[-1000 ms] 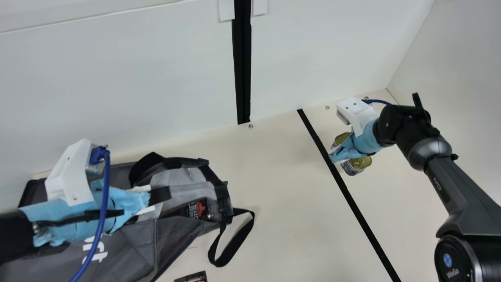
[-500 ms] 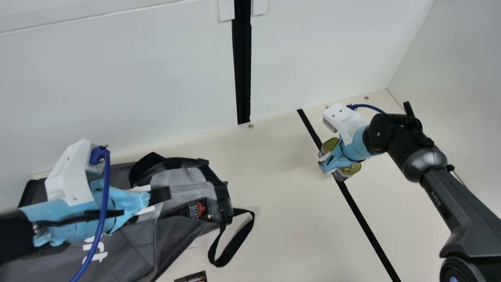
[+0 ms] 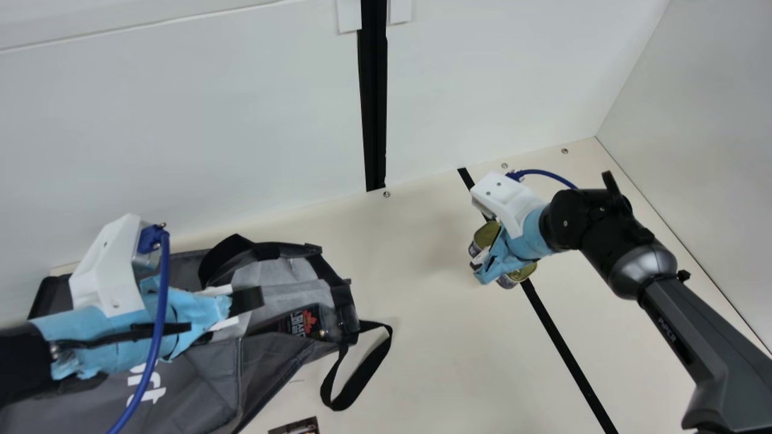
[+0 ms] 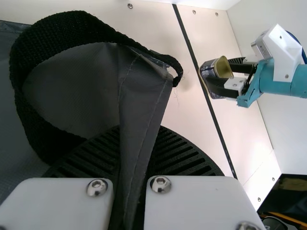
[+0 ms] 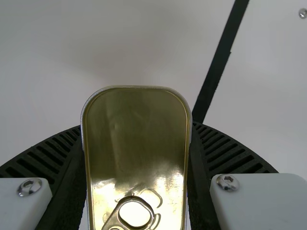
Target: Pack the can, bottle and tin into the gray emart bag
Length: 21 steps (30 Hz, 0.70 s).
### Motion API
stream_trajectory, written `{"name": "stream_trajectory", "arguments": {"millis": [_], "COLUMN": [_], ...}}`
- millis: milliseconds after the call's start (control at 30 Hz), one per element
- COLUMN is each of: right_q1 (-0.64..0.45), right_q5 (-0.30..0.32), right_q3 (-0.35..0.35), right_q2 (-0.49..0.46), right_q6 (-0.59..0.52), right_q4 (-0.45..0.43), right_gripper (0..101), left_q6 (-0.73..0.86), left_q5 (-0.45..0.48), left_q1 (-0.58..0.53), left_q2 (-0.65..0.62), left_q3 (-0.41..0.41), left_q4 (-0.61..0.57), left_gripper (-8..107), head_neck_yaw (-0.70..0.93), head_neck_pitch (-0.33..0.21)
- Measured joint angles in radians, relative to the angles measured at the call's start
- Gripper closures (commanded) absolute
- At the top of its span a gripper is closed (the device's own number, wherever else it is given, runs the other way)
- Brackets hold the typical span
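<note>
The left pincer (image 3: 246, 301) is narrowed onto a fold of the dark gray fabric bag (image 3: 205, 380), which lies spread on the cream tabletop (image 3: 434, 337). The right pincer (image 3: 500, 256) has its fingers on either side of a rectangular gold-lidded tin (image 3: 485, 234), gripping it well apart from the bag, by the straight black line (image 3: 561, 337). Inside the bag's opening lies a dark container with a red leaf print (image 3: 301, 322); whether it is the can or the bottle, I cannot tell. As for obstacles, a black woven handle (image 3: 229, 256) arches beside the left pincer, a second black strap loop (image 3: 368, 364) sprawls off the bag's side, and a blue cable (image 3: 158, 325) hangs across the bag. A dark printed item (image 3: 295, 427), cut off by the main view's bottom edge, lies near the bag.
</note>
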Motion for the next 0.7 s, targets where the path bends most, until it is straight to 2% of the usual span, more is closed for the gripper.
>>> {"name": "stream_trajectory", "arguments": {"millis": [300,700], "right_q1": [0.054,0.120], "right_q5": [-0.005,0.009], "right_q3": [0.044,0.070], "right_q2": [-0.038,-0.070], "right_q6": [-0.014,-0.076], "right_q4": [0.016,0.060], "right_gripper": [101,101], "left_q6": [0.000,0.000], "left_q5": [0.000,0.000], "left_q1": [0.000,0.000], "left_q2": [0.000,0.000], "left_q3": [0.000,0.000], "left_q4": [0.000,0.000], "left_gripper": [89,89], "head_neck_yaw": [0.000,0.000], "head_neck_pitch": [0.000,0.000]}}
